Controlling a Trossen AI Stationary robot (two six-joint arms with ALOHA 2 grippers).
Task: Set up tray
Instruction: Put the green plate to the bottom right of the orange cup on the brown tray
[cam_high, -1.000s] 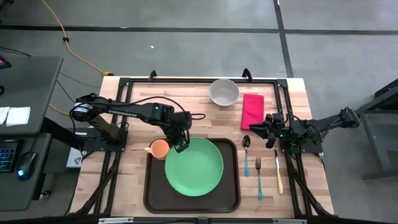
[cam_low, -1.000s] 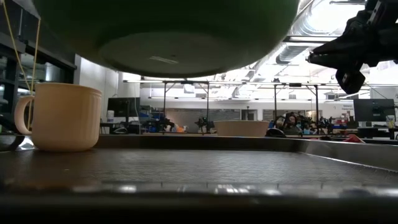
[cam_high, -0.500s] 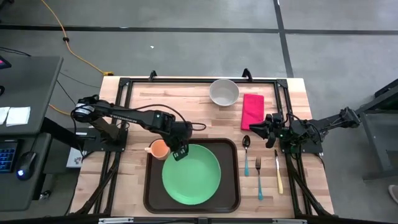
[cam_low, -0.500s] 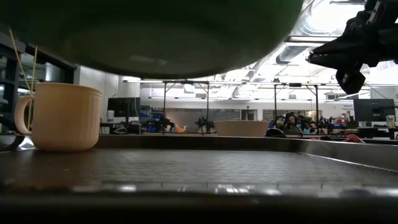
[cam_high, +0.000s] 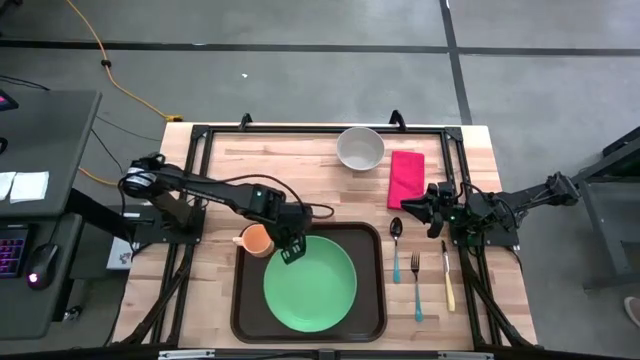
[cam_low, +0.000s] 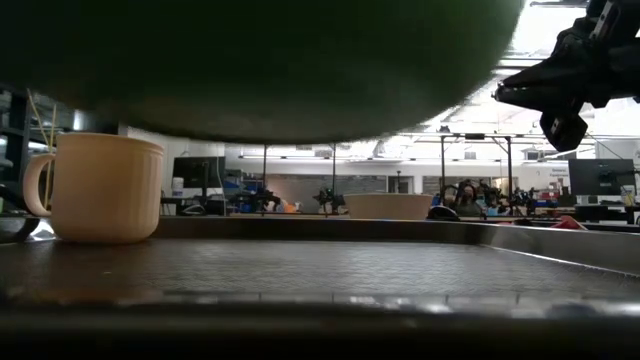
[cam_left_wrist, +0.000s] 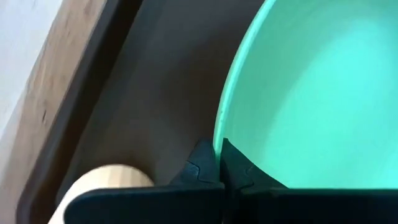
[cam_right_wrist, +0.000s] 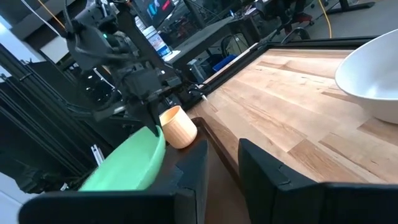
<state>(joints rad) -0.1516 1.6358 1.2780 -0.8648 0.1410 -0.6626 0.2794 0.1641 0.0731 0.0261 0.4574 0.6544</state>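
The dark brown tray (cam_high: 240, 310) lies at the table's near middle. A green plate (cam_high: 310, 283) hangs over it, seen from below in the low view (cam_low: 270, 70) with a gap above the tray floor (cam_low: 320, 270). My left gripper (cam_high: 290, 250) is shut on the plate's far-left rim. A tan mug (cam_high: 256, 240) stands on its base in the tray's far-left corner, just left of that gripper. My right gripper (cam_high: 408, 206) waits open at the table's right, above the spoon, holding nothing. My left gripper pinches the green plate's rim (cam_left_wrist: 219, 140) at its far-left side between its two fingers (cam_left_wrist: 200, 168), one inside the rim and one outside it. The fingers come slanting down from the table's far left. The plate is lifted clear of the tray.
A white bowl (cam_high: 360, 148) and a red napkin (cam_high: 405, 178) lie at the far right. A spoon (cam_high: 396, 238), a fork (cam_high: 416, 285) and a knife (cam_high: 448, 275) lie side by side right of the tray. Black frame rails (cam_high: 320, 128) border the table.
My left gripper has moved toward the table's near edge, still shut on the plate's rim. The plate has gone with it, staying clear of the tray; in the low view it now fills more of the picture and reaches lower.
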